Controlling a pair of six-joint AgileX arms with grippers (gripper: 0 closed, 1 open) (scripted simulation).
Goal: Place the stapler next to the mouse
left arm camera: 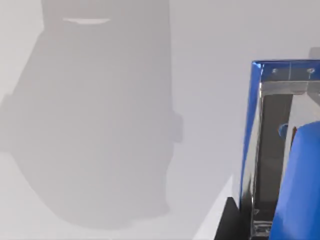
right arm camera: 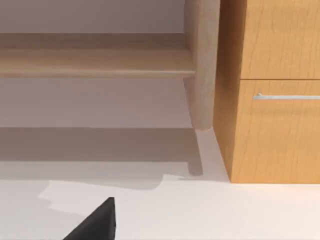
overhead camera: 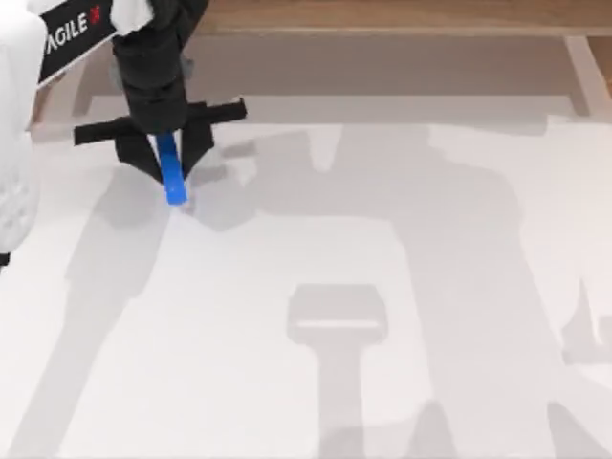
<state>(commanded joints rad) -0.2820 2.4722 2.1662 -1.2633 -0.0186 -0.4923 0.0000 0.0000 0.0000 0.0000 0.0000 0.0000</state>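
The stapler (overhead camera: 171,168) is a narrow bright-blue bar at the table's far left in the top view. It sticks out from between the black fingers of my left gripper (overhead camera: 170,158), which is shut on it. Its free end points toward the table's near side, with a small shadow just beneath. In the left wrist view the stapler (left arm camera: 300,180) looms close, with a blue shell and a chrome inner rail, beside one black finger (left arm camera: 229,222). The mouse is out of view. A black part of my right gripper (right arm camera: 97,225) hangs over the white table.
The white table (overhead camera: 382,287) carries broad grey shadows of the arms. A wooden strip (overhead camera: 382,14) runs behind its far edge. The right wrist view shows a wooden cabinet (right arm camera: 270,125) with a drawer handle and a round wooden leg (right arm camera: 202,65).
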